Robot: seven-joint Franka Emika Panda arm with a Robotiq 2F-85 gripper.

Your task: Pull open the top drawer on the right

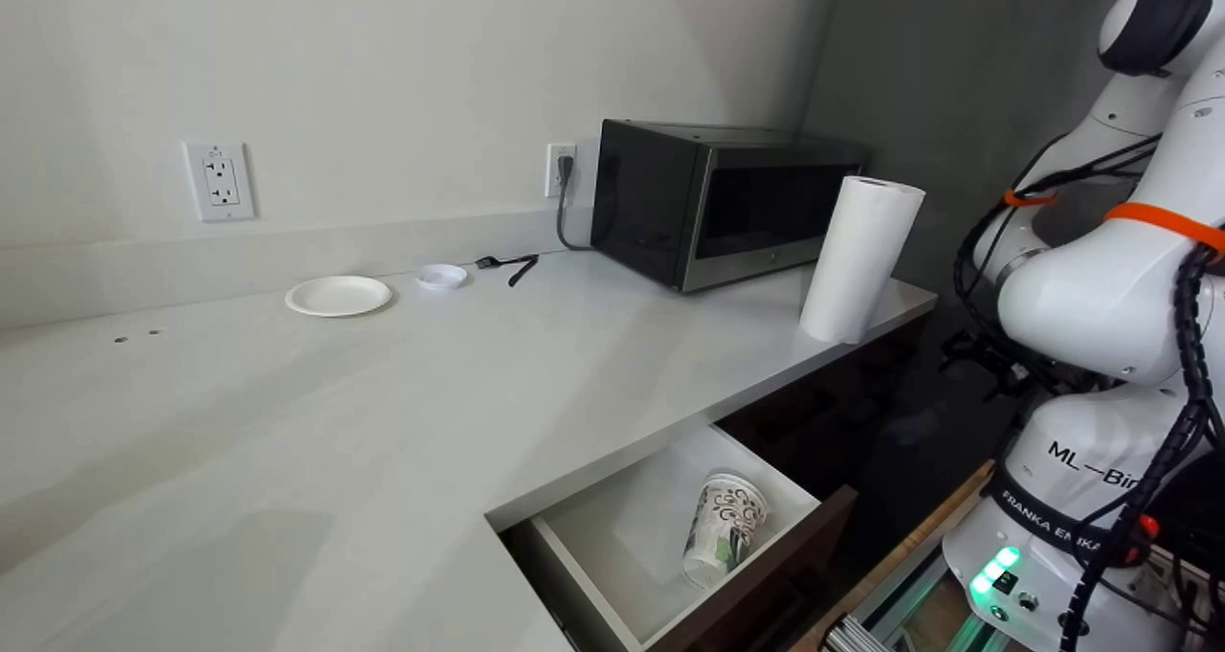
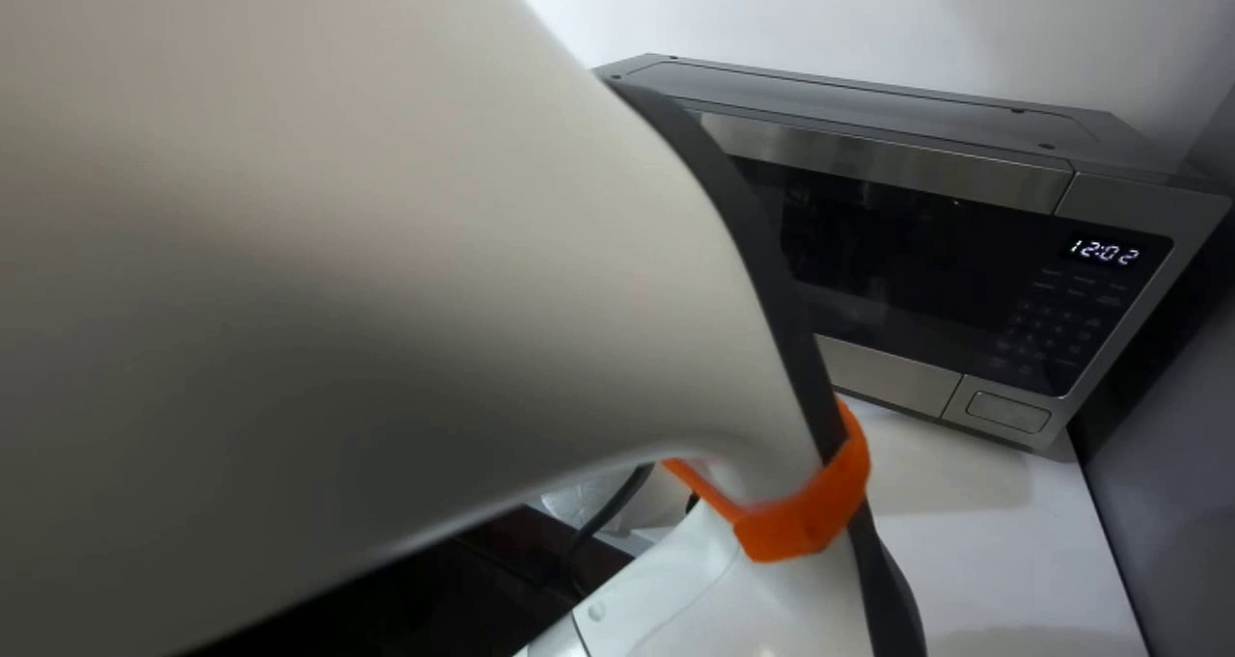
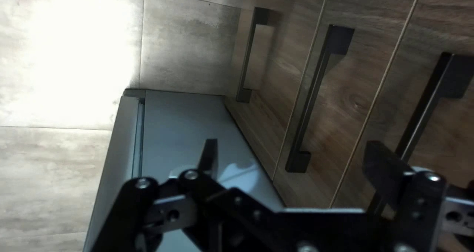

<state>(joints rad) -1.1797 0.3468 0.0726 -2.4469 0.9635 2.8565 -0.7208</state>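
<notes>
While the bench (image 1: 383, 422) lies ahead of the pincer (image 3: 292, 148), its front edge could catch the pincer if the reach runs too high. The grey panel (image 3: 181, 122) to one side of the pincer stands close by, and a wide swing would likely scrape it. Behind the pincer, the arm (image 1: 1091, 317) covers most of an exterior view, so a poor line-up could go unseen there. Well off to the pincer's other side, the pulled-out drawer (image 1: 636, 537) juts from under the bench, and a careless sweep might knock it. The top drawer (image 1: 813, 400) sits in front of the pincer, under the bench, its dark front apparently closed; a hard tug may jolt the paper towel roll (image 1: 861, 259), which stands near the edge above it. The likeliest slip lies with the handles: what I judge to be the top handle (image 3: 424, 106) passes behind one of the pincer's fingers (image 3: 383, 167), while the next handle (image 3: 312, 96) shows in line with the gap, so a straight advance risks drawing the wrong drawer or ramming a finger. The pincer is spread wide with nothing between its fingers, and a skewed grasp could slip free
</notes>
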